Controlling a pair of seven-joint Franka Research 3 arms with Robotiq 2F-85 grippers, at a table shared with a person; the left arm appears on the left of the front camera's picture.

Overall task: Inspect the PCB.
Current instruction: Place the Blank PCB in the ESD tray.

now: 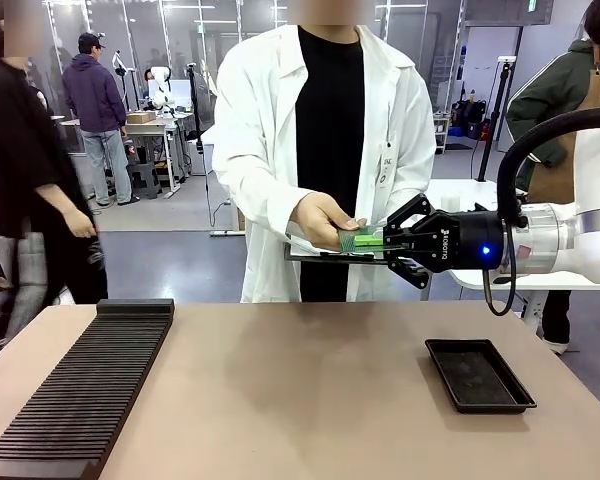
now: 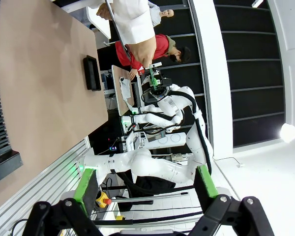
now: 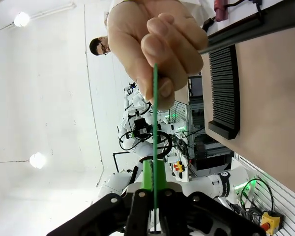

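Front view shows the right arm's black two-finger gripper [image 1: 388, 241] reaching in from the right above the far edge of the tan table [image 1: 310, 400]. It is clamped on one end of the small flat green circuit board, the PCB [image 1: 358, 240]. A person in a white lab coat [image 1: 255, 140] holds the PCB's other end with one hand [image 1: 325, 218], so it hangs in the air between hand and gripper, well above the tabletop. Just under the hand sits a thin dark flat board [image 1: 315, 256]. On the table, a shallow black rectangular tray [image 1: 478, 375] lies to the right and a long black ribbed rack [image 1: 90, 390] to the left. From the right wrist, the PCB [image 3: 155, 123] appears edge-on as a thin green line running from the pinched green pads up into the person's fingertips [image 3: 160, 46]. From the left wrist, the left gripper [image 2: 145, 179] stands with its green-padded fingers wide apart, holding nothing, out beyond the table's edge.
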